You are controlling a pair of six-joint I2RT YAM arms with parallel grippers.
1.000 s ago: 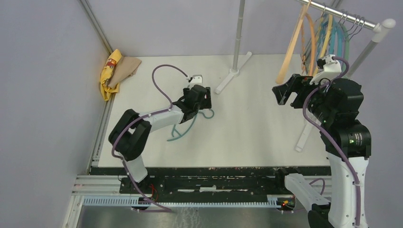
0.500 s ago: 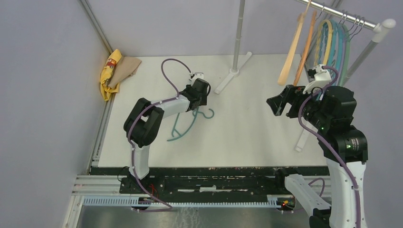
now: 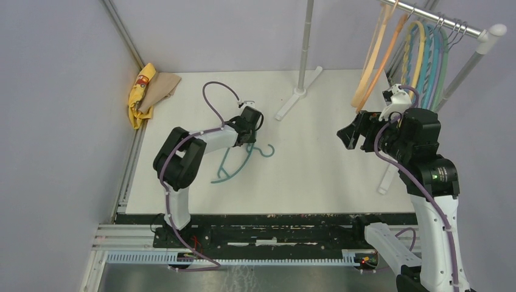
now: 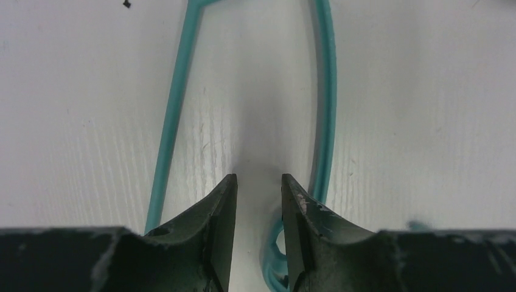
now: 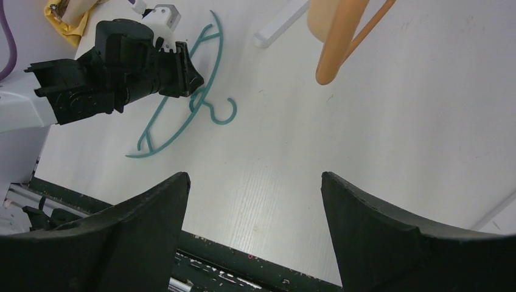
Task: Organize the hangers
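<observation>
My left tool (image 4: pixel 258 179), slightly parted and empty, sits between strands of the teal hanger (image 4: pixel 330 91). My right tool (image 5: pixel 254 179), wide open, has drifted left.

The left arm (image 3: pixel 204 141) folds sharply at the elbow and reaches forward, the left gripper (image 4: pixel 258 182) tipped slantwise down with its fingers (image 4: pixel 213 231) only narrowly parted. The right arm (image 3: pixel 435 182) stands tall on its base, the right gripper (image 5: pixel 255 182) held high and spread wide.
</observation>
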